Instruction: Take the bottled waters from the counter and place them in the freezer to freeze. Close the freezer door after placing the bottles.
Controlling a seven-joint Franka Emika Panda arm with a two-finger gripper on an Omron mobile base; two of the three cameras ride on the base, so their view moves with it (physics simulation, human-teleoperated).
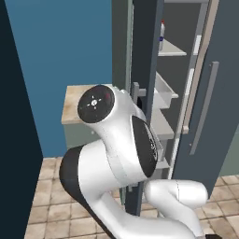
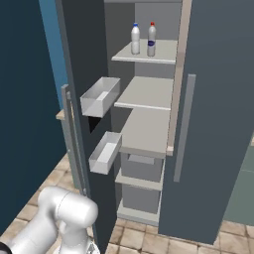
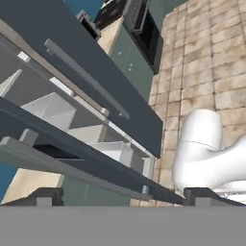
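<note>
The freezer stands open, and both bottled waters are upright on its top white shelf: the blue-capped one left of the red-capped one. The red-capped bottle also peeks past the door's edge. The freezer door swings out to the left, with its vertical grey bar handle on the outer face. In the hand view my gripper is open, its fingertips wide apart, with the door handle running across just beyond them. The beige counter lies behind the door.
Two clear bins hang on the inside of the open door. The unit's right door is shut, with its own bar handle. A dark wall stands to the left. My arm's elbow is close to the door's edge.
</note>
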